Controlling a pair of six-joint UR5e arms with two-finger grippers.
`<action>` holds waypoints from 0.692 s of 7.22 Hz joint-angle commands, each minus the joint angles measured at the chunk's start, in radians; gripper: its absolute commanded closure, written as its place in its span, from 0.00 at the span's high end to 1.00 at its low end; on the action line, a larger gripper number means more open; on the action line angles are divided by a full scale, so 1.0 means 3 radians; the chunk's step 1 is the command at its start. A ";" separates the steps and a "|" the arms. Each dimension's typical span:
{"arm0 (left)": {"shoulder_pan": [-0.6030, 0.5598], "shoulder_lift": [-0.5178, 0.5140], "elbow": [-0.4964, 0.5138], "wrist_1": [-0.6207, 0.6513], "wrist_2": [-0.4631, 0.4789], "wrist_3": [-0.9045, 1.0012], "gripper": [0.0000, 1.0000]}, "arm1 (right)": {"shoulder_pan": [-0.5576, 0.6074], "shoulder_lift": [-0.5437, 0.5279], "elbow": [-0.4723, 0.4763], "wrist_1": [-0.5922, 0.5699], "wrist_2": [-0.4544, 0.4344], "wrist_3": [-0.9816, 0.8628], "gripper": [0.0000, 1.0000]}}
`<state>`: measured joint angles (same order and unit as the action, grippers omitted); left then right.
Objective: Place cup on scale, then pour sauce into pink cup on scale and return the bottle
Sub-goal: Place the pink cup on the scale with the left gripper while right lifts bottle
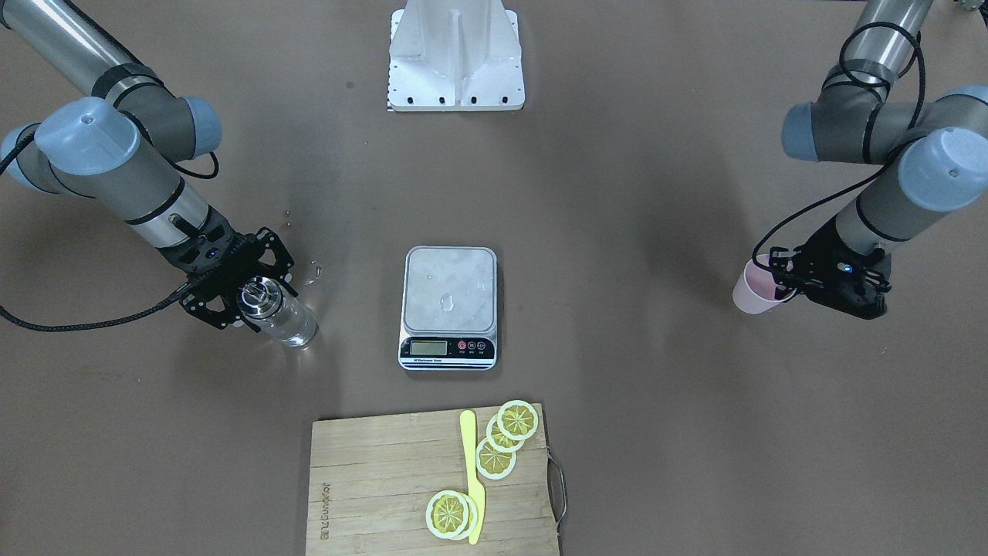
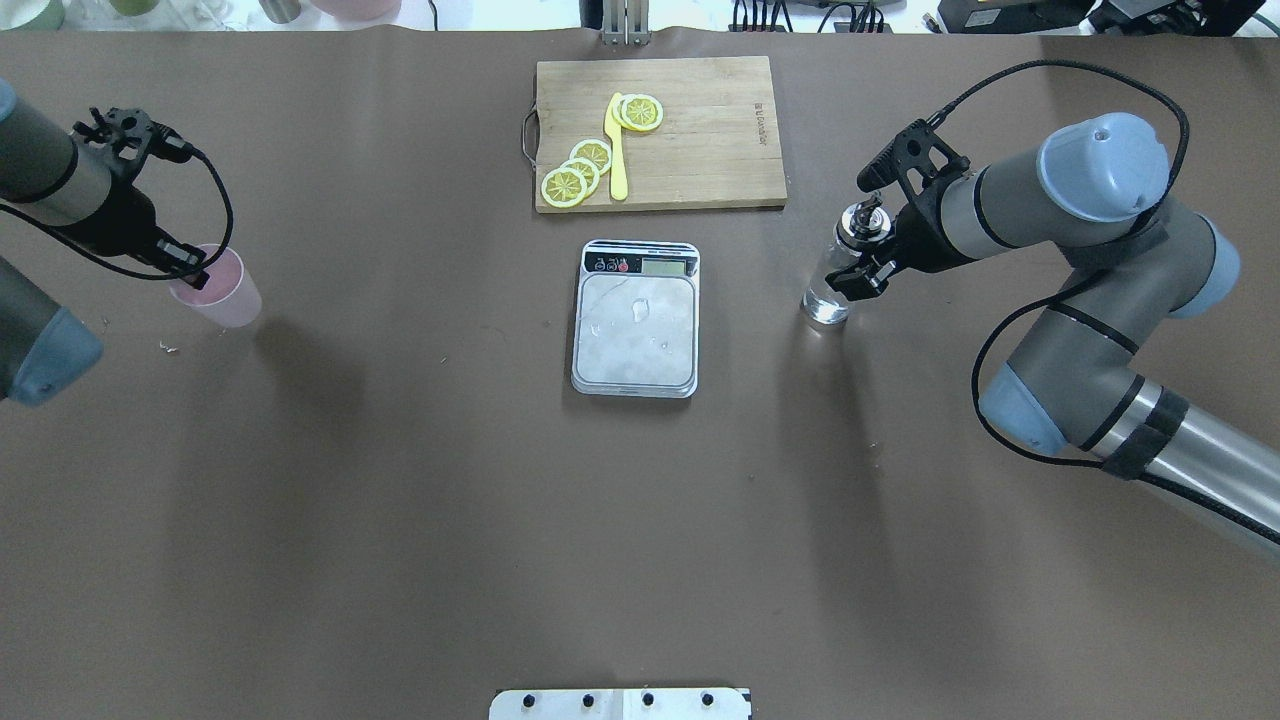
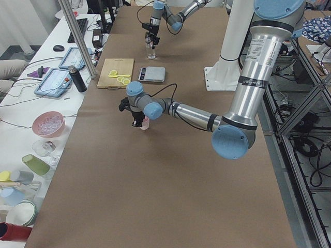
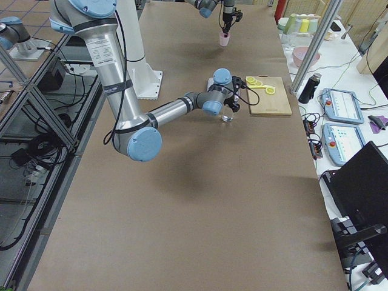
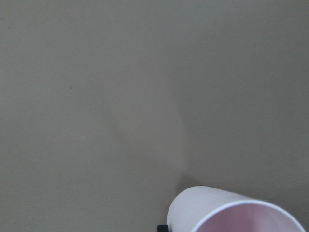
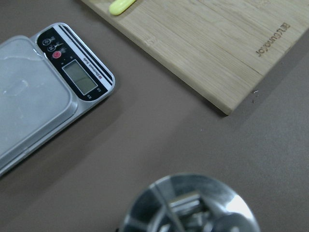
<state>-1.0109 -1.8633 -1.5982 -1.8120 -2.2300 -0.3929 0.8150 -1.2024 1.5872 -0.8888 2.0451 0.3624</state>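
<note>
Pinching the rim of the small pale pink tapered cup [image 2: 228, 298] with the left gripper [image 2: 195, 278], one finger inside and one outside, out on the big brown table's [image 2: 400, 500] left side. Reckoning on step one: getting it onto the small silver-grey digital kitchen scale [image 2: 636, 345] mid-table, well apart. Keeping it level, coming down on the platform's middle, letting go only after touching down flat. Not seeing anything blocking the run across. Also spotting a bamboo chopping board [image 2: 700, 150] just beyond the scale, out of the way. Then a small clear glass bottle [image 2: 825, 290] with a metal spout, clear sauce [image 1: 299, 328] inside, standing near the scale's other side, with the right gripper [image 2: 848, 268] around its top, clamping or not, not managing to tell. Smallest: flat yellow knife [image 2: 617, 150] and lemon slices [image 2: 592, 155] lying on the board, tiny droplets [image 2: 640, 310] wetting the platform, maybe making it slippery.
</note>
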 commanded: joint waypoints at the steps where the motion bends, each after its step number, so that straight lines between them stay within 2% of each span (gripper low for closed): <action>1: 0.0000 -0.0490 -0.0271 0.0898 -0.0053 -0.0075 0.00 | 0.0044 0.0091 0.0012 -0.0013 0.0035 0.0141 0.00; 3: 0.0142 -0.0747 -0.0267 0.0922 -0.0053 -0.0585 0.00 | 0.0065 0.0178 0.0032 -0.0186 0.0030 0.0142 0.00; 5: 0.0433 -0.1008 -0.0246 0.0917 -0.0017 -0.1051 0.00 | 0.0065 0.0285 0.0225 -0.0716 -0.0153 0.0086 0.00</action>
<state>-0.9320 -2.1155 -1.6757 -1.5382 -2.2393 -0.6200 0.8344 -1.1350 1.6189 -1.0059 2.0370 0.4008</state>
